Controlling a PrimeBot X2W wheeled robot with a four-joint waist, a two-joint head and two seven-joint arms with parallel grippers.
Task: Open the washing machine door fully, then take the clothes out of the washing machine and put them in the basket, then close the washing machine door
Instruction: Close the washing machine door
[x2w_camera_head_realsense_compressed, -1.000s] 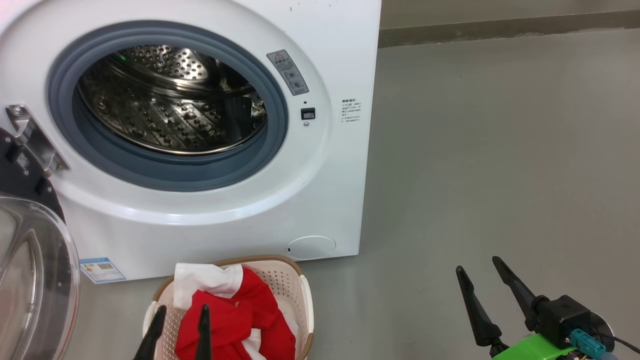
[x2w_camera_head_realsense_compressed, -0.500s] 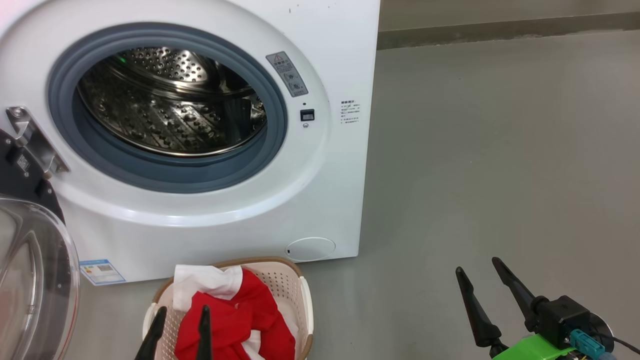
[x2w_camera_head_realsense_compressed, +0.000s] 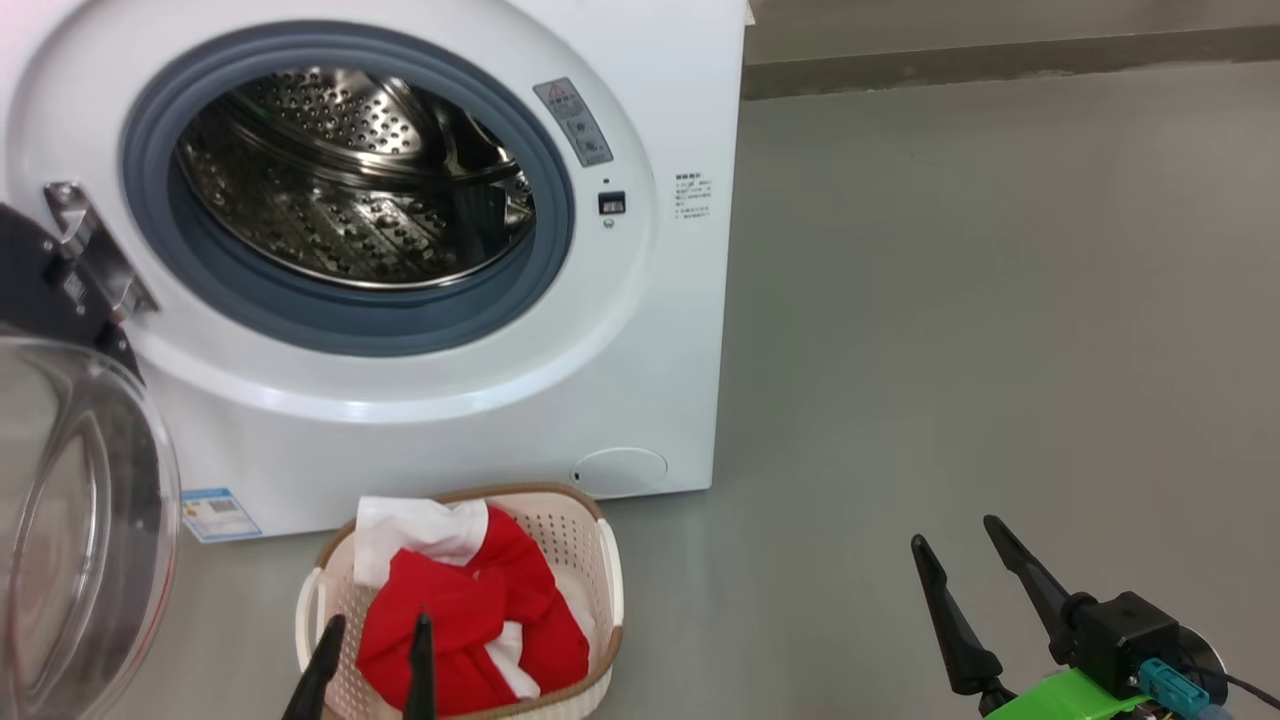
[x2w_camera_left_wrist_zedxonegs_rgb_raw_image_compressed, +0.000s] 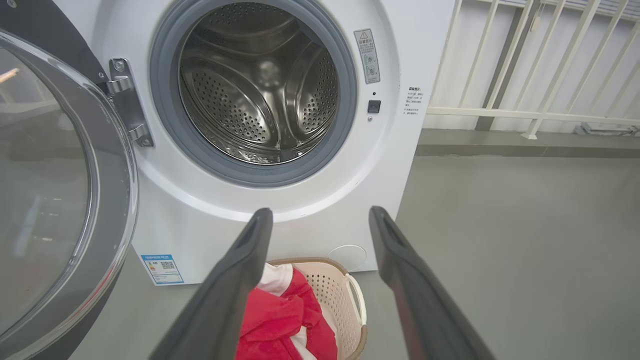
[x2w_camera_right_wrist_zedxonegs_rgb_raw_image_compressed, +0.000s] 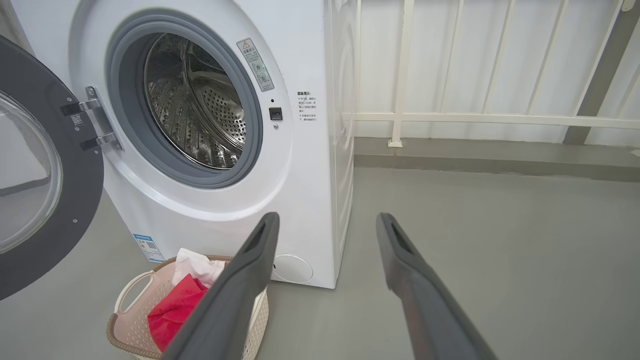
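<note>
Head view: the washing machine door (x2w_camera_head_realsense_compressed: 85, 520) hangs open at the left, cut off by the edge. Only the tips of my left jaws show, spread wide and empty, before the basket (x2w_camera_head_realsense_compressed: 545, 494) that holds the clothes (x2w_camera_head_realsense_compressed: 470, 620). My right jaws gape empty over the floor (x2w_camera_head_realsense_compressed: 950, 300). The camera has shifted since earlier, but the things have not moved.

Left wrist view: my finger (x2w_camera_left_wrist_zedxonegs_rgb_raw_image_compressed: 225, 300) hides part of the basket.

Right wrist view: the same, with the basket just near of the washing machine (x2w_camera_right_wrist_zedxonegs_rgb_raw_image_compressed: 310, 200).
</note>
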